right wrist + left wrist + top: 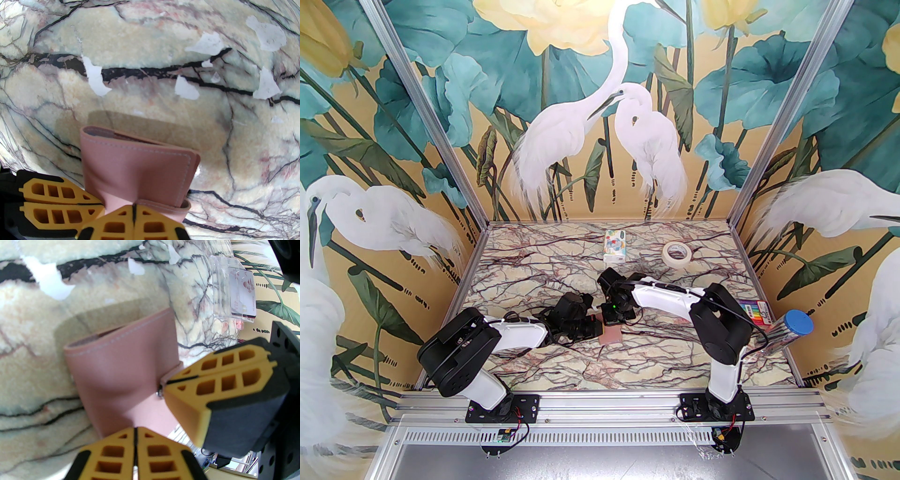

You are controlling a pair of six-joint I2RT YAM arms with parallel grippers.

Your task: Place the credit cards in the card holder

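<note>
the left gripper [135, 429] and right gripper [134, 206] both pinch the pink wallet [138, 168] at the centre of the table [525, 262], soft-looking light leather best held by its flap edges; pale cards [243, 296] lie apart.

Bright, even light — card holder [138, 168] casts a soft shadow; wrist views warped, slightly blurred.

Near the middle of the marble counter [525, 262] lies the pink card holder [611, 336]. The left gripper [594, 325] reaches it from 9 o'clock and the right gripper [613, 321] from 12 o'clock, both meeting at its far edge. A white patterned tissue pack [615, 244] stands at 12 o'clock, a tape roll [677, 253] at 1 o'clock, a striped multicoloured pack [753, 311] at 3 o'clock, with a blue-capped clear tube [790, 329] just beyond it
</note>
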